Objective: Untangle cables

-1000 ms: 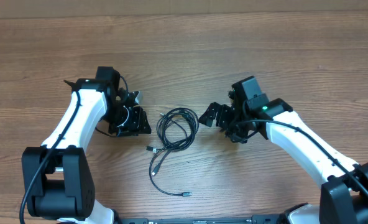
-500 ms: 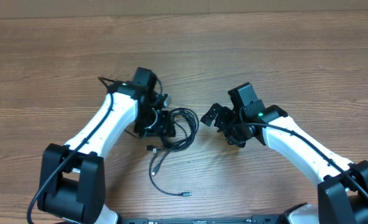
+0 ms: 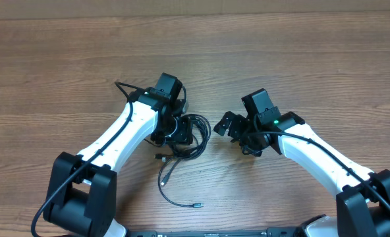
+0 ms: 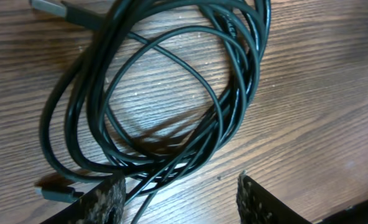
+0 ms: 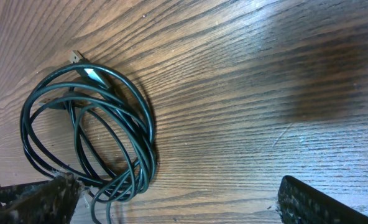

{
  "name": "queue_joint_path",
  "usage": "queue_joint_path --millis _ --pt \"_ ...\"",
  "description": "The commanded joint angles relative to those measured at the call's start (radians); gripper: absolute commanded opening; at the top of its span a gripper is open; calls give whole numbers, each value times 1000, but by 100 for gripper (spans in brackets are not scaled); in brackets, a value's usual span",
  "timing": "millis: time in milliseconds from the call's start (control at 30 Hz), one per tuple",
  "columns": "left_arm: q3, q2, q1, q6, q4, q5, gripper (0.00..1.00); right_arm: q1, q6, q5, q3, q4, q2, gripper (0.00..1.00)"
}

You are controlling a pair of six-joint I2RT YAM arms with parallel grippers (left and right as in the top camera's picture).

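A brown wooden table (image 3: 300,59) with horizontal grain fills the frame under even light, with a paler strip (image 3: 195,6) along the top edge.

Overhead: straight down, whole desk (image 3: 195,39). Wrist views: close, angled down, apparently sharing the coiled cables (image 4: 243,74).

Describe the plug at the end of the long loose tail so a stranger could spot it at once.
On the table, a black coil lies between the left arm and the right arm. One tail snakes from it back toward the robot and ends in the plug. The other plugs sit close beside the coil; this one lies alone, farthest out.
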Motion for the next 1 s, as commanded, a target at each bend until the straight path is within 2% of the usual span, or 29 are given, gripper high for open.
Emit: queue_joint_path --millis 0,233,633,967 --pt "15 -18 -7 -29 -6 -48 57 4 -8 10 -8 3 -1 100" --pt "-14 -18 -7 -89 -1 -134 56 4 -8 10 -8 -11 -1 100" --pt "-168 -18 -6 -92 137 -136 59 4 -8 -2 -8 -46 -1 100" --pt "-225 -18 -6 -92 254 -137 58 4 -8 -58 -8 -62 -1 100"
